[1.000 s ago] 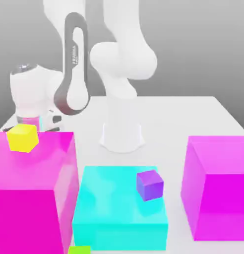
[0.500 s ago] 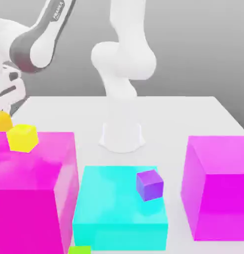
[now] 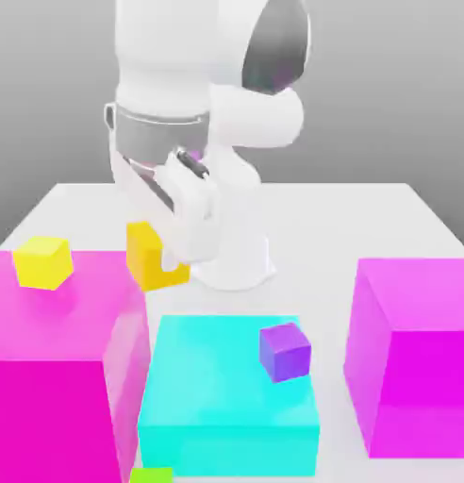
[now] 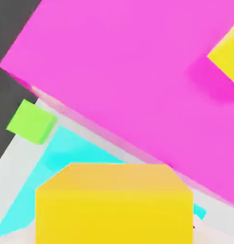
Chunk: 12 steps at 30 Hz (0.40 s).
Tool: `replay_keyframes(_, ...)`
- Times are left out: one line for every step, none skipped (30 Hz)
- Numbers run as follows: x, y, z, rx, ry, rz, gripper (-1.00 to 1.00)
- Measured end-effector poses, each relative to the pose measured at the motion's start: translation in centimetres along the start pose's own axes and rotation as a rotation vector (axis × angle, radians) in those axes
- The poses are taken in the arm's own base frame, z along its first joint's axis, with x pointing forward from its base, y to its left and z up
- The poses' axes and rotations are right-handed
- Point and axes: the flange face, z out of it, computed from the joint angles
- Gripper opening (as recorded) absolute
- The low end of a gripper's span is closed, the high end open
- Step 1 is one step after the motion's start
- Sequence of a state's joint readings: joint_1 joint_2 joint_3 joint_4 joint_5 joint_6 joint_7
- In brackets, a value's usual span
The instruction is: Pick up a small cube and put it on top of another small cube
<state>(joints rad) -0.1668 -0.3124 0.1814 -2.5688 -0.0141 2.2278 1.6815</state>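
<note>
An amber-orange small cube (image 3: 151,257) hangs in the air just past the inner top corner of the big left magenta block (image 3: 57,358). It is behind the cyan block (image 3: 226,396). My gripper (image 3: 174,253) is shut on it, and one white finger (image 3: 193,231) lies against the side facing the exterior view's right. In the hand view the small cube (image 4: 114,205) sits close and large, above the magenta block (image 4: 128,71) and the cyan block (image 4: 66,157).
A lemon-yellow cube (image 3: 42,262) (image 4: 228,52) rests on the left magenta block. A purple cube (image 3: 285,351) sits on the cyan block. A second magenta block (image 3: 415,358) stands at the exterior view's right. A green cube (image 3: 151,474) (image 4: 31,121) lies near the front. The arm's base (image 3: 234,255) stands behind.
The arm has swung from the exterior view's far left to the middle, carrying the amber cube from behind the left magenta block to its inner corner.
</note>
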Motion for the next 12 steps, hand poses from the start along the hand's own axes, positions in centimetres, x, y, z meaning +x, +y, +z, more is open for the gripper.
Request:
replay_keyframes(-2.2, 0.7, 0.4, 0.004, -0.016, -0.049, -1.0)
replay_keyframes(-4.4, 1.4, 0.8, 0.007, -0.03, -0.1, -1.0)
replay_keyframes(-5.7, 2.2, 1.3, 0.015, -0.048, -0.107, -1.0)
replay_keyframes(-6.0, 2.7, 2.0, 0.023, -0.059, -0.09, -1.0)
replay_keyframes(-6.2, 2.8, 3.0, 0.026, -0.064, -0.081, -1.0)
replay_keyframes(-6.3, 2.8, 4.1, 0.028, -0.066, -0.076, -1.0)
replay_keyframes(-6.4, 2.8, 5.3, 0.029, -0.067, -0.073, -1.0)
replay_keyframes(-6.5, 2.8, 6.6, 0.03, -0.067, -0.073, -1.0)
replay_keyframes(-6.6, 2.9, 7.7, 0.03, -0.068, -0.073, 1.0)
replay_keyframes(-6.6, 2.9, 7.7, 0.03, -0.069, -0.073, 1.0)
replay_keyframes(-6.6, 2.9, 7.7, 0.03, -0.069, -0.073, 1.0)
replay_keyframes(-6.6, 2.9, 7.7, 0.03, -0.069, -0.073, 1.0)
